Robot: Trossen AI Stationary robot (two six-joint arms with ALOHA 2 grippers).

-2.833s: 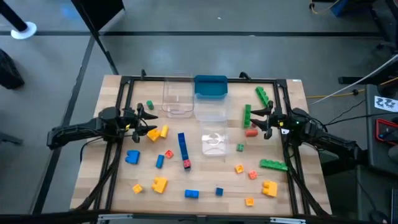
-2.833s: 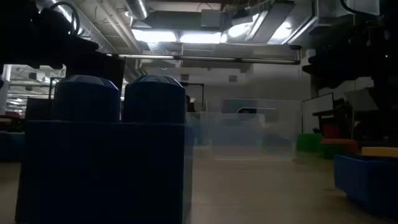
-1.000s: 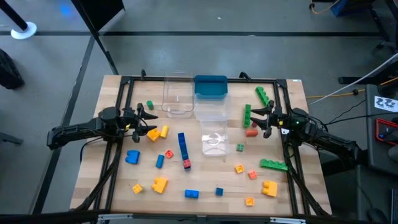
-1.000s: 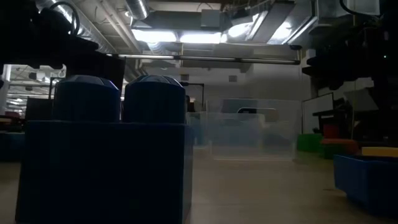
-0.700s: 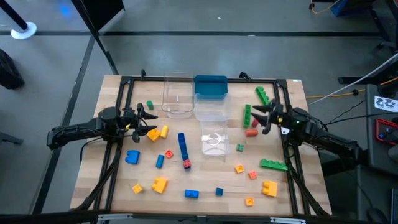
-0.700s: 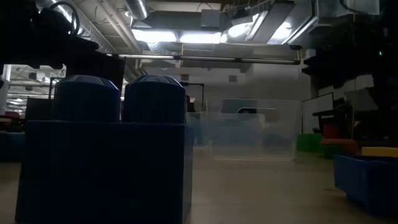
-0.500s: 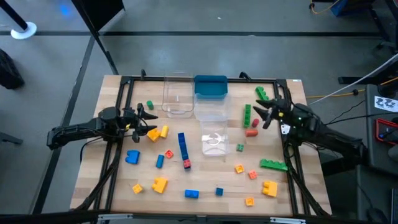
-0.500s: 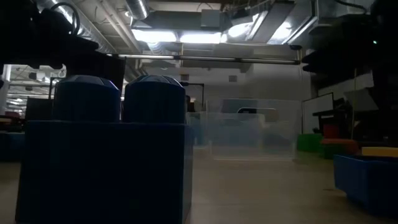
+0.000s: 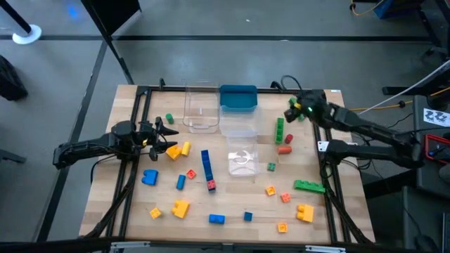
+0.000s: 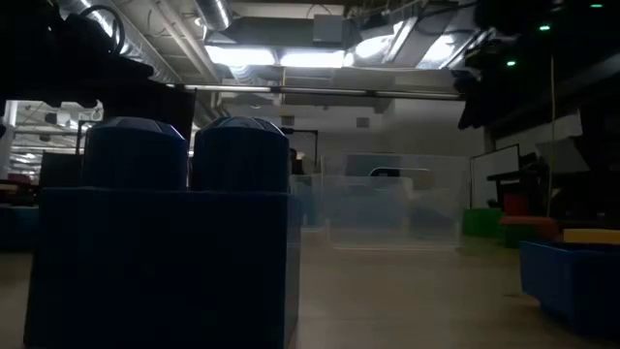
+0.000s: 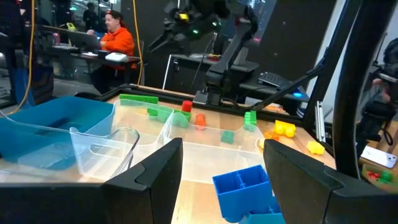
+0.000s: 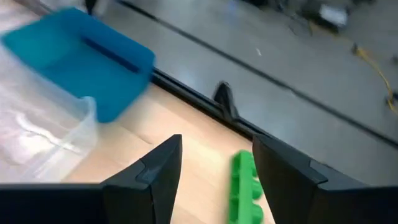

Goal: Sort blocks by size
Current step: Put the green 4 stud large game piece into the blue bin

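Observation:
Studded blocks in several colours lie scattered flat on the wooden table (image 9: 232, 204). Among them are a long blue bar (image 9: 207, 165), green bars (image 9: 296, 107) (image 9: 280, 131) (image 9: 309, 186) and yellow blocks (image 9: 179, 208) (image 9: 304, 212). My left gripper (image 9: 169, 135) waits open at the left, level, next to an orange and a yellow block (image 9: 177, 150). A blue block (image 11: 245, 186) lies farther ahead of its fingers, below them. My right gripper (image 9: 290, 114) is raised over the far right corner, open and tipped downward. The far green bar (image 12: 242, 186) shows between its fingers, below them.
Three clear tubs (image 9: 200, 109) (image 9: 239, 126) (image 9: 244, 161) and a teal tray (image 9: 238, 97) stand at the middle and far middle. Black frame rails (image 9: 140, 105) run along the table's sides. A big blue block (image 10: 165, 242) fills the low view. A person (image 11: 115, 37) sits beyond the table.
My right gripper has risen from beside the red block at the right. It has swung toward the table's far edge and tipped from level to slanting down, so it now hangs over the far green bar. Its fingers stay as wide apart. No block has moved.

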